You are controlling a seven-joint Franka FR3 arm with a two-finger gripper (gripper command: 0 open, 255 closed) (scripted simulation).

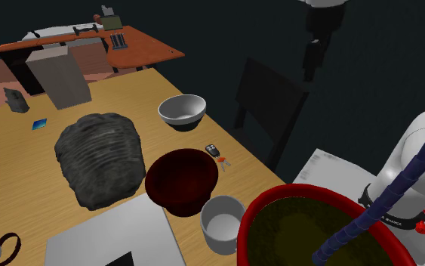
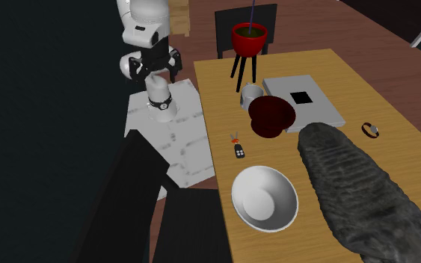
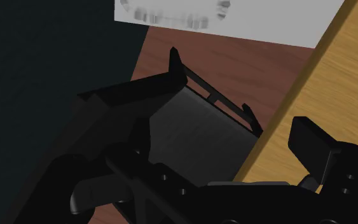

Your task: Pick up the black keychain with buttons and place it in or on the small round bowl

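Observation:
The black keychain with buttons point(image 1: 214, 150) point(image 2: 239, 152) lies on the wooden table point(image 1: 22, 166) near its edge, with small red and orange tags beside it. A white mug point(image 1: 222, 221) point(image 2: 252, 94) stands past a dark red bowl point(image 1: 182, 179) point(image 2: 271, 116). A wider white bowl point(image 1: 182, 111) point(image 2: 264, 198) sits on the keychain's other side. My gripper point(image 1: 311, 57) point(image 2: 154, 71) point(image 3: 225, 146) hangs high beside the table, over a black chair point(image 3: 190, 127), far from the keychain. Its fingers stand apart and hold nothing.
A large grey ribbed lump point(image 1: 97, 159) fills the table's middle. A red pot point(image 1: 316, 227) point(image 2: 248, 37) stands near the white stand point(image 2: 171, 134). A grey flat slab point(image 1: 112, 238), a ring-shaped band point(image 1: 5, 248) and a blue card point(image 1: 39, 125) also lie on the table.

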